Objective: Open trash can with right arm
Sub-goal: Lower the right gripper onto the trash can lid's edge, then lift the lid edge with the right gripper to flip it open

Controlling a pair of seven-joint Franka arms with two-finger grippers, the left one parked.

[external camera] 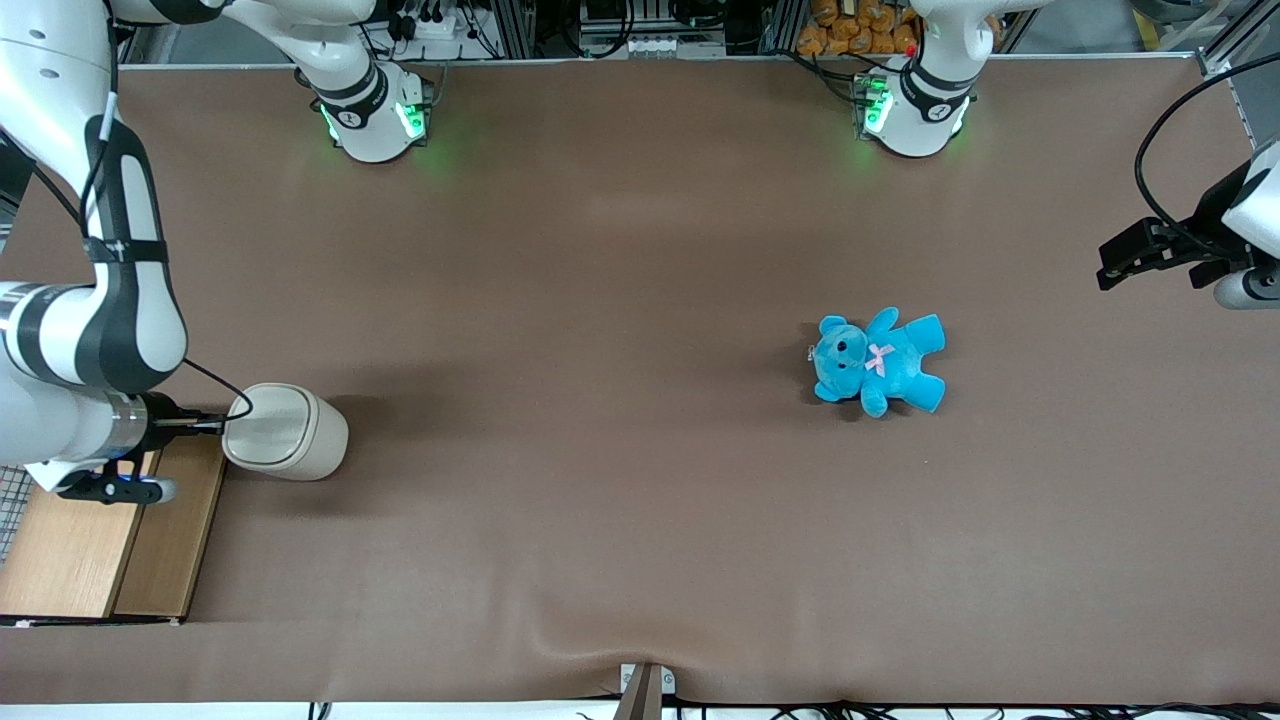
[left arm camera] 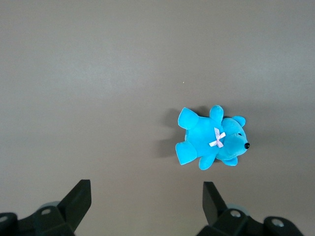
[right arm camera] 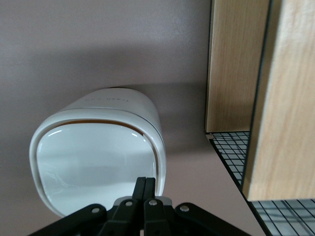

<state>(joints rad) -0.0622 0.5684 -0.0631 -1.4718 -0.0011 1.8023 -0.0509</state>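
I've got my gripper (external camera: 212, 424) pinched closed and empty at the lower left of the front view, its tips at the trash can (external camera: 290, 432) lid's (right arm camera: 96, 164) edge nearest the wooden box (external camera: 110, 540).

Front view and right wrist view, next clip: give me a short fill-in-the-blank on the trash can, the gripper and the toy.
1. The black thin-fingered gripper has its fingers pressed ____ at the paler swing lid's edge.
2. The small cream-beige plastic trash can stands beside a ____ box.
3. The plush teddy toward the parked arm's end is ____ in colour.

Missing: together; wooden; blue
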